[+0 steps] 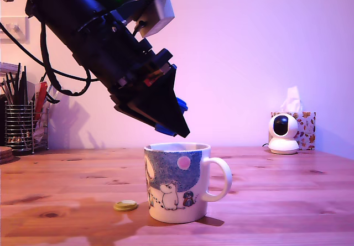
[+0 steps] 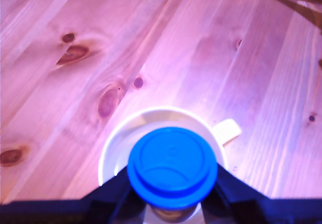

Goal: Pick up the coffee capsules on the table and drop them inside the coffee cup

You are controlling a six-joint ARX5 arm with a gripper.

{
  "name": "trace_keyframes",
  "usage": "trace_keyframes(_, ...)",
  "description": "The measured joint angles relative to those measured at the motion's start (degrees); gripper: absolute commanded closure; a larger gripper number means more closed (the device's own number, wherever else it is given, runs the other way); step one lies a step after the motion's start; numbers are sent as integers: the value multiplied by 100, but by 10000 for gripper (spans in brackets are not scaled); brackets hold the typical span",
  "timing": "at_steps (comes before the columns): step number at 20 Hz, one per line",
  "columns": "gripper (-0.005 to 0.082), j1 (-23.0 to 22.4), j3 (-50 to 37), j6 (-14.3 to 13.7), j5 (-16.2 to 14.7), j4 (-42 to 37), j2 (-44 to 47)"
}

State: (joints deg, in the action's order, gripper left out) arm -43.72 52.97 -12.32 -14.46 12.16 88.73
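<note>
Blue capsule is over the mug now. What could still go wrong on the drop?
1. The gripper is tilted and hangs over the middle of the coffee cup, but the blue capsule might clip the rim and bounce out.
2. Descending further may knock the cup.
3. The olive capsule sits close beside the cup on the table; a nudged cup could push it.
</note>
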Motion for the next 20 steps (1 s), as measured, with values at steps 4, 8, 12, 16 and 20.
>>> trace_keyframes(4, 334, 0, 7, 2, 4, 109, 0)
trace_keyframes(8, 183, 0, 7, 2, 66, 74, 0)
trace_keyframes(12, 183, 0, 9, 2, 192, 70, 0)
trace_keyframes(16, 189, 0, 20, 2, 214, 72, 0)
trace_keyframes(20, 325, 0, 101, 2, 214, 219, 0)
